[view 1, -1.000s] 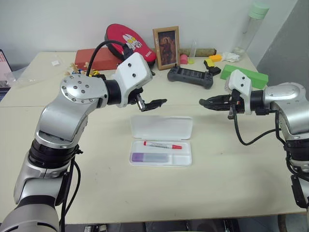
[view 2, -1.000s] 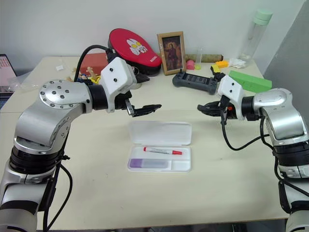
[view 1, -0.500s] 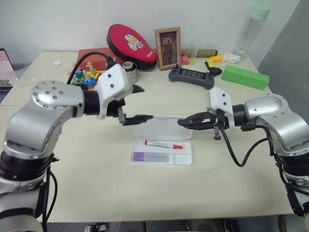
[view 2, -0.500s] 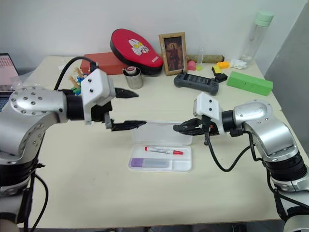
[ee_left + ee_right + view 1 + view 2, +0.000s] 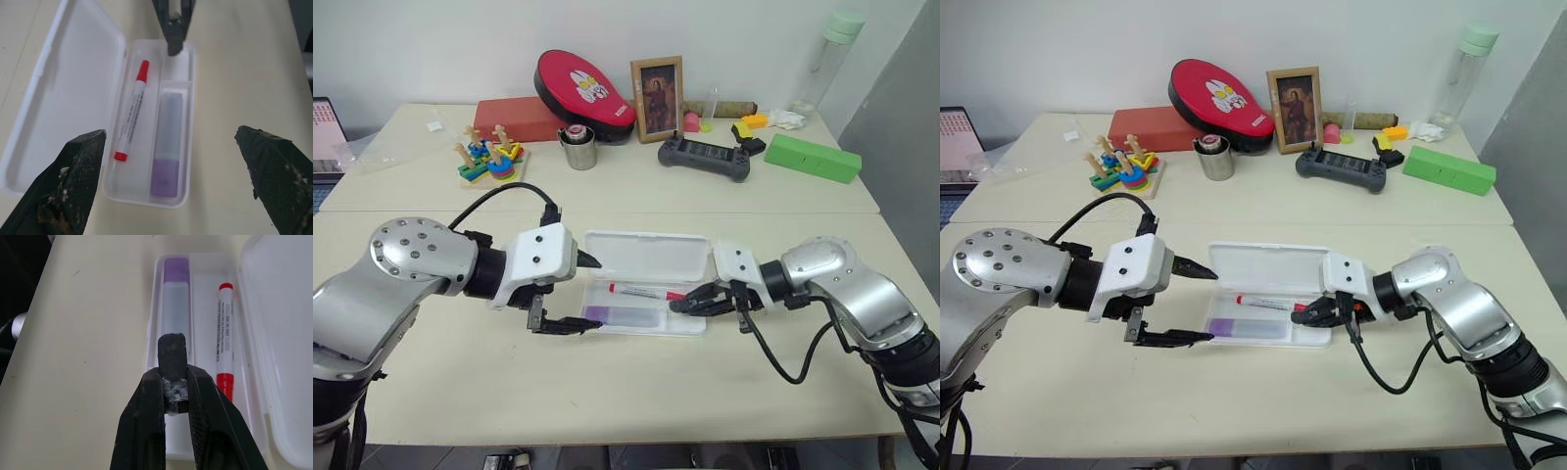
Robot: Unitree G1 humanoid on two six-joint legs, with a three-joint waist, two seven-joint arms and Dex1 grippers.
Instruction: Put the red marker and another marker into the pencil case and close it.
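Note:
The white pencil case (image 5: 646, 257) lies open in the middle of the table, its lid flat behind the tray. In the tray's rear slot rests the red marker (image 5: 641, 291), red cap to the right. The other marker, a lilac highlighter (image 5: 622, 315), fills the front slot. My left gripper (image 5: 595, 292) is open wide at the case's left end, one finger by the lid and one in front of the tray. At the tray's right end, my right gripper (image 5: 677, 306) is closed on a small dark block. The right wrist view has its tip (image 5: 172, 340) over the highlighter (image 5: 174, 298), beside the red marker (image 5: 224, 342).
Along the back of the table stand a red pouch (image 5: 584, 86), a picture frame (image 5: 656, 85), a metal cup (image 5: 578, 149), a wooden stacking toy (image 5: 489, 162), a black controller (image 5: 702, 157), a green box (image 5: 808, 157) and a tall bottle (image 5: 827, 49).
Both arms came down and toward the front edge from above the table to the case. The left gripper now brackets its left end and the right gripper sits at its right end. Case and markers have not moved.

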